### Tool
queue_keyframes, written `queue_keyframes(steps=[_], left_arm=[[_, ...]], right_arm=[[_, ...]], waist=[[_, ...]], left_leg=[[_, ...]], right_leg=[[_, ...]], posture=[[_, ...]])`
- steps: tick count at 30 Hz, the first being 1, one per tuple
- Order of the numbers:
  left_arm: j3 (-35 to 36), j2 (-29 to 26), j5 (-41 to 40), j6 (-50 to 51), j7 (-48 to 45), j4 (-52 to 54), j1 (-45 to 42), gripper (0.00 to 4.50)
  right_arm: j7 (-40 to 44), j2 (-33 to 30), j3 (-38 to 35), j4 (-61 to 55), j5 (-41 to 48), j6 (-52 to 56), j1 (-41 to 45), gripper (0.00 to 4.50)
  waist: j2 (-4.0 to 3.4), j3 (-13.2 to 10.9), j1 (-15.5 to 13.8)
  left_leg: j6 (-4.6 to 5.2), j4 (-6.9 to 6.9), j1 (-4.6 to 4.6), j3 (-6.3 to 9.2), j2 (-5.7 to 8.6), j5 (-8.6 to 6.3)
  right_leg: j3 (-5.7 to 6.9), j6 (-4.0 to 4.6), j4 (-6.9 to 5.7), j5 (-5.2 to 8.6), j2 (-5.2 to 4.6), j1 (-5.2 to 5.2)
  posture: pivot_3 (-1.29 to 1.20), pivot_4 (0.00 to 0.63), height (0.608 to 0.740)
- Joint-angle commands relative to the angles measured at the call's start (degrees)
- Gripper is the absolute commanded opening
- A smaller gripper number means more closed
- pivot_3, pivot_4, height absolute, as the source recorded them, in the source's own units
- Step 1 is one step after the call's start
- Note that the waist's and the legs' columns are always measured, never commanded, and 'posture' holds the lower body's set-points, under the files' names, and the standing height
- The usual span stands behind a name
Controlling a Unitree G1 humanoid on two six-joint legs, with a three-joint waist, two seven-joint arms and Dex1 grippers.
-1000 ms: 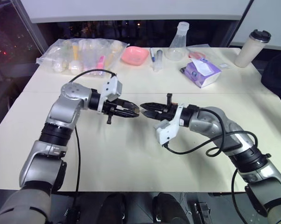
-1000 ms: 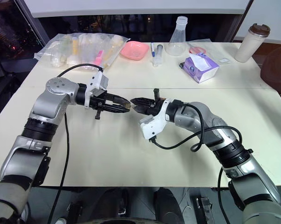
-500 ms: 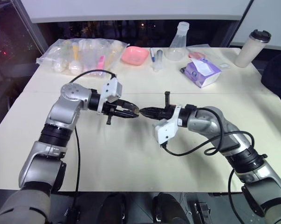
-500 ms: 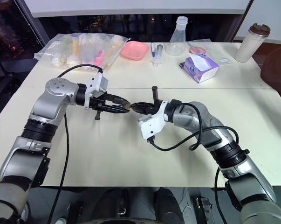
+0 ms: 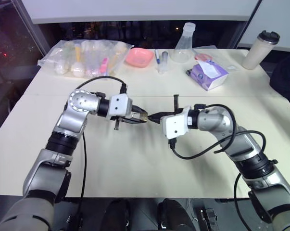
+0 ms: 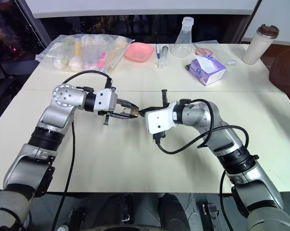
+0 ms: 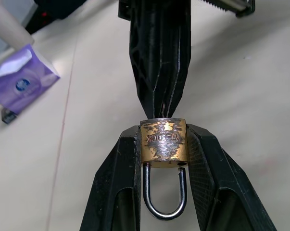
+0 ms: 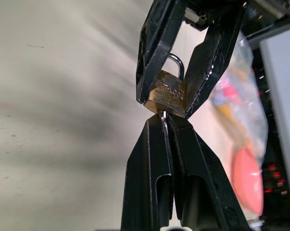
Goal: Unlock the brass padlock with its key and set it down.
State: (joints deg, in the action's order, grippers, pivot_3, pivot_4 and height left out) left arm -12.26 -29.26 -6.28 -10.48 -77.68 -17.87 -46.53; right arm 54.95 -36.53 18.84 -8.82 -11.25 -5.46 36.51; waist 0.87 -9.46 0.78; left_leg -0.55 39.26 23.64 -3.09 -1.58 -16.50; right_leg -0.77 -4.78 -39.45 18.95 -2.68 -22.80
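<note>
In the middle of the left eye view, above the table [image 5: 135,173], the two grippers meet tip to tip. The left gripper [image 7: 163,144] clamps the brass padlock [image 7: 164,145] by its flat sides, the silver shackle popped open and pointing back between the fingers. The right gripper [image 8: 165,126] is pinched shut on the key [image 8: 164,119], of which just a silver sliver shows, running into the underside of the padlock body.

The main risk, as I judge it, is misalignment — if the right wrist twists off the keyway's axis, the thin key could bind, bend or slip out of the pinch. A hard twist could also turn the padlock within the left grip, since only two narrow faces hold it, and a dropped piece would fall to the table below.

Room is generous: the lower half of the frame is bare tabletop — a good place to set the lock down. The clutter sits well apart along the upper edge: a plastic bag [image 5: 84,57] at upper left, a pink dish [image 5: 138,57], a flask [image 5: 183,45] and a tissue pack [image 5: 208,74] toward upper right.
</note>
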Motion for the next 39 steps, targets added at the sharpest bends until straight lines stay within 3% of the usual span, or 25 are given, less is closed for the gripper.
queue_keyframes(steps=[1,5,8,11,26,31,39], left_arm=[[1.22,0.53,-2.59,2.89,1.10,3.06,-1.23,0.74],[2.79,0.16,-8.20,16.63,0.19,5.66,-1.41,0.74],[3.19,-1.88,-11.48,23.35,-3.23,7.58,-0.77,0.74],[3.85,-2.00,-14.24,29.16,-3.04,8.87,-1.20,0.74],[2.91,-1.00,-13.58,28.85,-3.50,6.71,-2.46,0.74],[3.39,-0.51,-13.26,28.06,-2.68,5.26,-2.77,0.74],[3.43,-0.22,-13.59,28.80,-2.41,5.39,-2.79,0.74]], right_arm=[[-1.56,0.76,1.09,-1.29,-2.36,-6.10,2.30,0.04],[-9.47,-1.05,0.51,2.71,-10.65,-18.05,2.95,0.04],[-13.22,-3.03,-0.47,3.86,-13.69,-24.30,1.23,0.86],[-17.61,-3.23,-1.87,3.39,-15.92,-27.65,0.12,2.34],[-21.18,-1.54,-0.75,5.74,-17.59,-30.73,2.56,2.34],[-21.20,-1.20,-0.45,5.89,-17.62,-31.41,2.66,0.13],[-20.92,-0.92,0.11,5.76,-17.73,-31.84,2.35,0.06]], waist=[[0.00,0.00,0.05],[0.00,0.00,0.08],[0.00,0.00,0.06],[0.00,0.00,0.01],[0.00,0.00,0.08],[-0.02,0.01,0.08],[-0.01,0.00,0.11]], left_leg=[[0.00,0.00,0.00,0.00,0.00,0.00],[0.01,0.00,0.00,-0.01,0.00,0.00],[-0.20,0.00,0.00,-0.01,0.00,0.11],[-0.26,0.00,0.00,0.00,0.00,0.15],[-0.29,0.01,-0.01,-0.01,-0.01,0.17],[-0.29,0.02,-0.02,0.00,-0.01,0.17],[-0.29,0.01,-0.03,-0.02,-0.01,0.17]], right_leg=[[0.00,0.00,0.00,0.00,0.00,0.00],[0.00,0.00,-0.03,0.00,0.02,-0.03],[0.00,0.00,-0.03,0.00,0.03,-0.03],[0.00,0.00,-0.02,0.00,0.02,0.00],[-0.01,0.00,-0.04,0.00,0.03,0.00],[-0.01,0.00,-0.04,0.00,0.03,0.01],[-0.02,0.00,-0.05,0.00,0.03,0.01]], posture=[[0.00,0.150,0.715],[0.00,0.150,0.715],[0.00,0.150,0.715],[0.00,0.150,0.715],[0.00,0.150,0.715],[0.00,0.150,0.715],[0.00,0.150,0.715]])
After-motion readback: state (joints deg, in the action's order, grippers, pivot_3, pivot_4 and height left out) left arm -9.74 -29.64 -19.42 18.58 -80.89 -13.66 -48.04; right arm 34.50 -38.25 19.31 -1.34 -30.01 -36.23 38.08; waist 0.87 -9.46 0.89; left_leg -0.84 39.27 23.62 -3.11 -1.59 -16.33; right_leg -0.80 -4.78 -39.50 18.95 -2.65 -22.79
